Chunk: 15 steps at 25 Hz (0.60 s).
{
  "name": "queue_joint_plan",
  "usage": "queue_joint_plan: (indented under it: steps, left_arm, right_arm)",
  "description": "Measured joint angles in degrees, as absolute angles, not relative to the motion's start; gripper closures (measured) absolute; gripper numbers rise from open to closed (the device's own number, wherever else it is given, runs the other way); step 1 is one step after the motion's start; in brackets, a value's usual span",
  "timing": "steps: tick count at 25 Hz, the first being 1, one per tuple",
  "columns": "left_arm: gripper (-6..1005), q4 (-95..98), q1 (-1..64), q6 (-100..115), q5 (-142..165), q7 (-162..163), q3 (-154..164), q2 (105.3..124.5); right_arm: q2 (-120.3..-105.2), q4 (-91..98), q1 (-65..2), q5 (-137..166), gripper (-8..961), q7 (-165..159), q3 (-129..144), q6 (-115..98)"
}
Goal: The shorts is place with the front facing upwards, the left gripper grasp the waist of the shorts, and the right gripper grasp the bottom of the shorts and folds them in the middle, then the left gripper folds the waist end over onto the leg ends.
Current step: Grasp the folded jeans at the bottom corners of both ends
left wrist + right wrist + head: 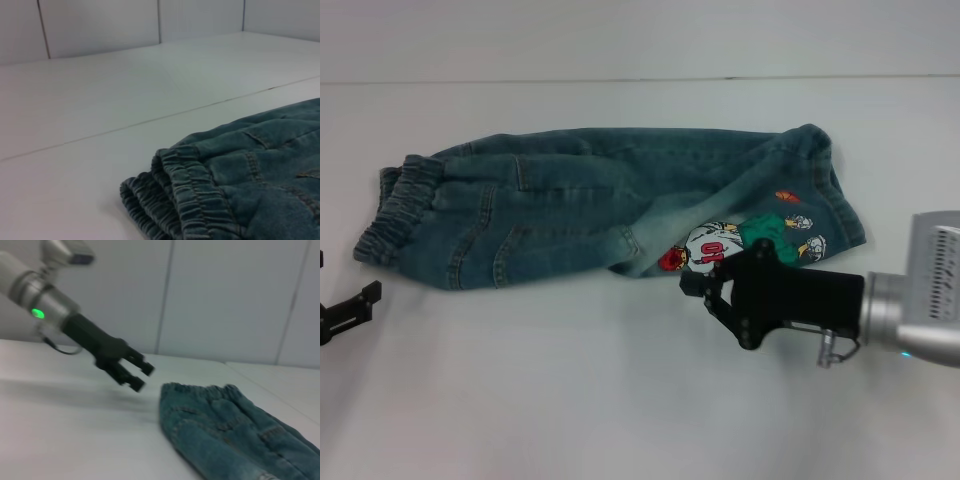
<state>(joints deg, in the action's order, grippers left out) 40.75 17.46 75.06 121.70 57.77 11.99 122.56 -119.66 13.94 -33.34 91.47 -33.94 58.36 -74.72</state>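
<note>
Denim shorts (590,210) lie flat on the white tabletop (570,400), already doubled lengthwise so that one leg rests on the other, stretched across the middle of the surface from the left side toward the right. Their ruffled elastic waist (392,215) points to the tabletop's left edge; in the left wrist view the same gathered band (170,200) shows stacked in layers. The straight leg hems (835,190) lie at the right end, and the cartoon figure in its white number shirt (715,245) faces up near the front edge of the cloth.

The right gripper (705,290) hovers just at the front edge of the shorts beside that print, its black fingers closed and holding nothing. The left gripper (345,312) sits near the tabletop's left edge, just in front of the waist and apart from it; the right wrist view shows it (139,375) spread open and empty, close beside the waistband (200,390).
</note>
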Motion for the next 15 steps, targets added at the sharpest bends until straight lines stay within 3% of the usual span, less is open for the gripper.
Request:
queue_joint_plan:
  steps: [15]
  left_arm:
    - [96,40.47,20.62,69.96,121.82,58.65,17.43,122.99]
  right_arm:
    - [-119.69,19.83,-30.50,96.01,943,-37.20,58.48,-79.28]
